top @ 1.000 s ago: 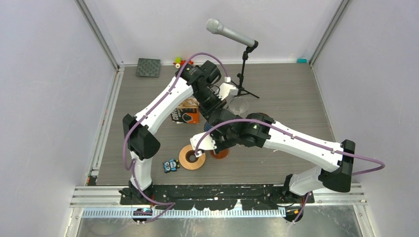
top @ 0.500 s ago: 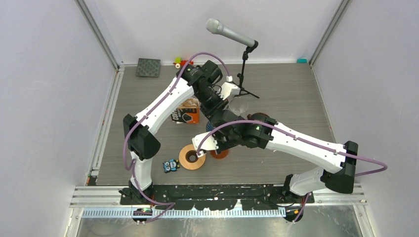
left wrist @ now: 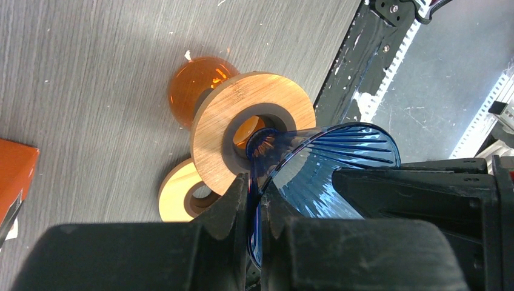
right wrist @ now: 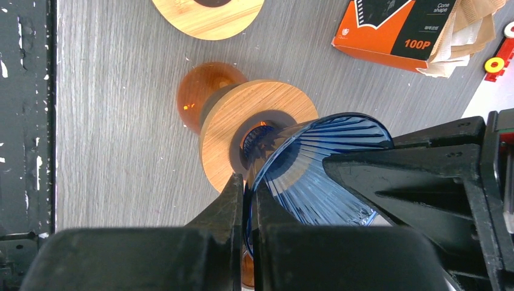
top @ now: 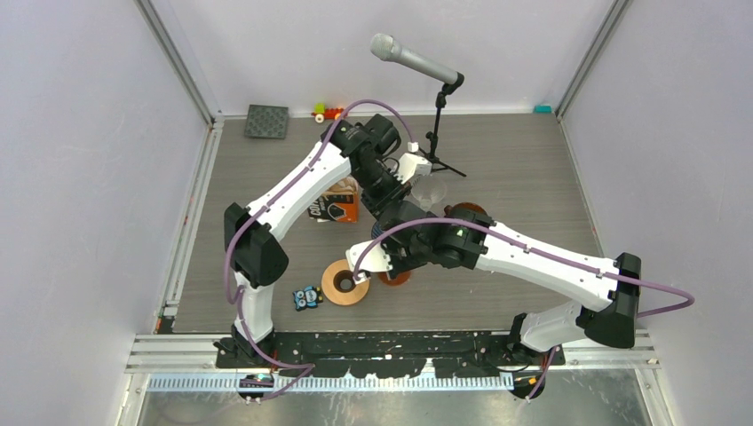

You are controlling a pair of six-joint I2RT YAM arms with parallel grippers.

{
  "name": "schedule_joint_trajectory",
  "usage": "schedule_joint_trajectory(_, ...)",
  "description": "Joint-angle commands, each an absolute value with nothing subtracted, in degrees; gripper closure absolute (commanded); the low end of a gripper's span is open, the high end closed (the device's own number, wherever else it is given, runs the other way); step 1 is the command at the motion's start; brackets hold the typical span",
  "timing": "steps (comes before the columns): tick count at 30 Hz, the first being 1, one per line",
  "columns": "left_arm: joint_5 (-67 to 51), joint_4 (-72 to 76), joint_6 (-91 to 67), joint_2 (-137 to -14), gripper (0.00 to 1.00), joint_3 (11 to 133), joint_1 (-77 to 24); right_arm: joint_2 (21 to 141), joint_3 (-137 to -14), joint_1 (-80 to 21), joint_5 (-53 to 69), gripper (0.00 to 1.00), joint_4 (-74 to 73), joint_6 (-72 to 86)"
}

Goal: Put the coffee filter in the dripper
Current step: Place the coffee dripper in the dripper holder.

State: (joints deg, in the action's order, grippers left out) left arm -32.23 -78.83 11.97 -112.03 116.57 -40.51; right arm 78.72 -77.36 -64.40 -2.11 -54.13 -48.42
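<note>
The left claw (left wrist: 254, 195) and the right claw (right wrist: 247, 193) each pinch the glass rim of the blue dripper (right wrist: 315, 151), which lies tilted over the table (top: 524, 169) with its wooden collar (right wrist: 221, 130) on. Brown coffee filters (right wrist: 471, 25) poke from the orange box (top: 338, 206), at 10 o'clock from the claws in the top view.

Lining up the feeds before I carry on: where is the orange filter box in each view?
Top external: orange filter box just left of centre.
Left wrist: only a sliver at the left edge.
Right wrist: top right corner.
Shared landmark: the loose wooden ring lying flat on the table.
</note>
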Motion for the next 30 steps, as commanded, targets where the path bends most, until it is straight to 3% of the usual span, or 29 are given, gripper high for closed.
schedule_joint_trajectory(1, -34.1, -80.4, 9.3, -111.3, 1.00, 115.9, -40.3, 77.5, -75.9, -63.0, -5.6, 0.99, -55.3, -43.4)
schedule_joint_trajectory(30, -31.1, -68.0, 11.1, -104.9, 1.00, 97.8, -41.0, 79.4, -68.1, -60.7, -2.5, 1.00, -51.7, -39.9)
